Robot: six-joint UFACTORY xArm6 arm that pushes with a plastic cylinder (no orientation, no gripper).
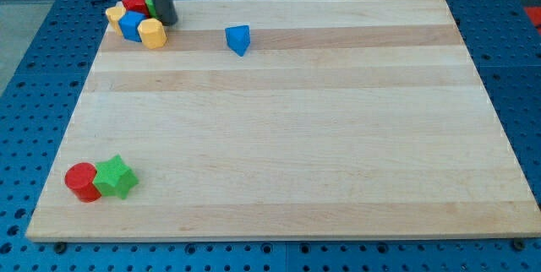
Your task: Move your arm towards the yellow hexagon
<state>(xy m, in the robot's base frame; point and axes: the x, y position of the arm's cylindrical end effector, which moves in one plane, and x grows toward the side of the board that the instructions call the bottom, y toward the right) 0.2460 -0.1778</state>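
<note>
Camera view: a wooden table [287, 120] with blocks gathered at the view's top left and bottom left, and one lone blue block.
Tip position: my tip [168, 22] rests at the right edge of the top-left cluster, just above and to the right of the yellow hexagon [152, 33].
Hand state: there is no hand on this arm, only the dark rod, so nothing is held or released.
Target location: the yellow hexagon lies at the lower right of the cluster, touching the blue block [131, 25] on its left.
Target look: pale yellow-orange, squat, with flat facets and a lighter top face; it appears to lie flat.
Neighbours: a red block [135, 3] and a sliver of a green block [150, 4] sit above, and another yellow block [115, 14] is at the cluster's left end.
Doing the step well: I judge only a short slide down and left is needed; approach slowly so the hexagon is not shoved into the blue block.
Elsewhere: a blue triangular block [239, 39] sits well apart to the right; a red cylinder [83, 181] and green star [116, 177] touch at bottom left.
</note>
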